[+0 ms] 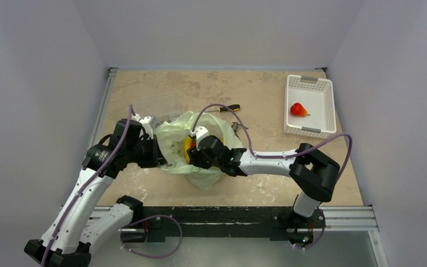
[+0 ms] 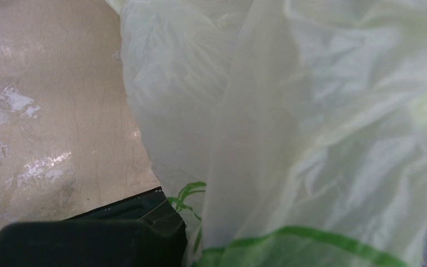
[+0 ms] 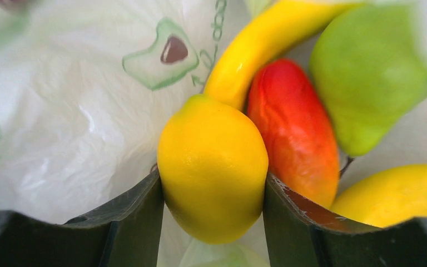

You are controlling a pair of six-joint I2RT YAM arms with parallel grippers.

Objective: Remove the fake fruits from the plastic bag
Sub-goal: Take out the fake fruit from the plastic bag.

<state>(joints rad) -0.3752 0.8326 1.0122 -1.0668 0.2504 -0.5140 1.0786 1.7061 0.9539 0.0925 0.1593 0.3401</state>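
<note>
The pale yellow-green plastic bag (image 1: pixel 211 130) lies open at mid-table. My right gripper (image 1: pixel 193 157) reaches into its mouth. In the right wrist view it (image 3: pixel 213 192) is shut on a round orange-yellow fruit (image 3: pixel 213 161). Behind that fruit lie a yellow banana (image 3: pixel 267 39), a red fruit (image 3: pixel 294 128), a green pear (image 3: pixel 367 72) and another yellow fruit (image 3: pixel 395 192). My left gripper (image 1: pixel 161 154) is shut on the bag's left edge. In the left wrist view the film (image 2: pixel 311 111) covers the gripper (image 2: pixel 213 228), and only one finger (image 2: pixel 117 233) shows.
A white slotted basket (image 1: pixel 309 79) at the back right holds one red fruit (image 1: pixel 298 109). A yellow-and-black screwdriver (image 1: pixel 225 108) lies behind the bag. A clear plastic box (image 1: pixel 157 105) stands at the bag's back left.
</note>
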